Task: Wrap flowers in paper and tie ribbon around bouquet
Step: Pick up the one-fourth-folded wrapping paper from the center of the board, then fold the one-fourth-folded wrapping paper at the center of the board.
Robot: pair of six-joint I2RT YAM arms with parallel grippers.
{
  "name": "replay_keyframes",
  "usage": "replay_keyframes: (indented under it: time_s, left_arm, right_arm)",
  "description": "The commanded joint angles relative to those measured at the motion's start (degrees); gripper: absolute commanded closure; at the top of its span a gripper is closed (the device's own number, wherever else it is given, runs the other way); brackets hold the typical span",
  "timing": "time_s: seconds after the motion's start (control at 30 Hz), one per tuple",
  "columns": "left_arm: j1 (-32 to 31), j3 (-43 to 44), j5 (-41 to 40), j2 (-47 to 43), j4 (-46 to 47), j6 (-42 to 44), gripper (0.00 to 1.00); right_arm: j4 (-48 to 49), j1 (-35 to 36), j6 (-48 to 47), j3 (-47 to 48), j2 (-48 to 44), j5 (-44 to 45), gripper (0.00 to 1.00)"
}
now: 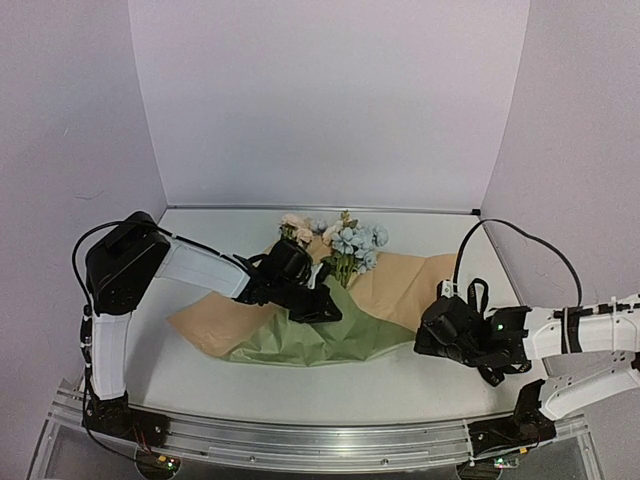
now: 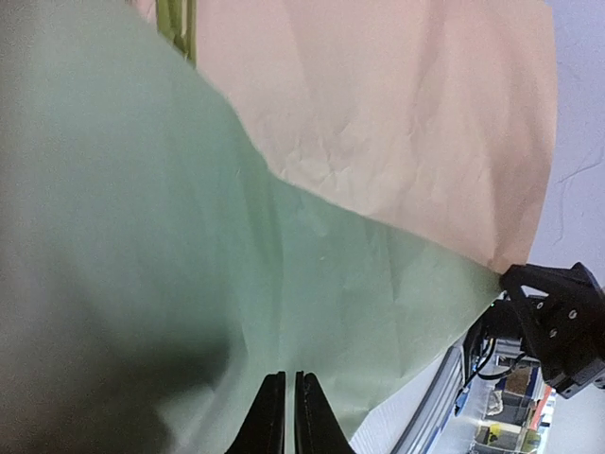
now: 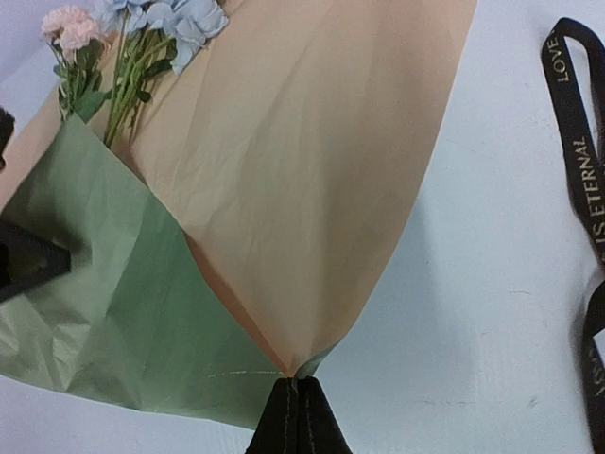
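Right now, both arms at the paper (image 3: 312, 170)
My right gripper (image 3: 295, 386) is clamped on its near right corner. My left gripper (image 2: 289, 380) has fingers almost together over the green fold; whether it grips, I cannot tell. At the far edge lie the flowers (image 1: 352, 243)

Left tool (image 2: 288, 380), right tool (image 3: 295, 383): both closed.

Pale lavender walls (image 1: 330, 100) enclose a white table (image 1: 200, 385), an aluminium rail (image 1: 320, 442) along its near edge.
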Motion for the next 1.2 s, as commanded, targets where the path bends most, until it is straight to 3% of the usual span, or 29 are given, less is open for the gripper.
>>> replay_keyframes:
  time_s: [0.0,0.27,0.43,0.77,0.93,1.17]
  left_arm:
    - [-0.77,5.24,3.4,0.95,0.5,0.05,0.93]
    - [-5.93,8.29,7.6,-1.15,-10.09,7.78,0.94]
    - [-7.71,10.09,9.11,2.89,-14.98,11.54,0.97]
    - [-7.75,20.7,1.78,10.7,-14.19,9.91,0.95]
    - [-7.73,24.4,1.89,14.55,-14.81,9.21,0.95]
    - [-7.95,27.38,-1.82,19.42,-22.5,10.21,0.95]
  right_arm:
    - [-8.6,0.09,-8.75,5.28,-0.03,1.63,1.0]
    - [-13.79,0.08,-7.82,9.6,0.35,3.9,1.0]
    - [-14.44,0.01,-7.57,9.89,0.13,4.81,1.0]
    - [-14.55,0.28,-7.43,10.98,-0.05,0.12,1.0]
    - [-15.3,0.52,-8.22,12.25,0.1,-2.53,1.0]
    - [-13.69,0.79,-9.6,16.0,0.97,-9.52,1.0]
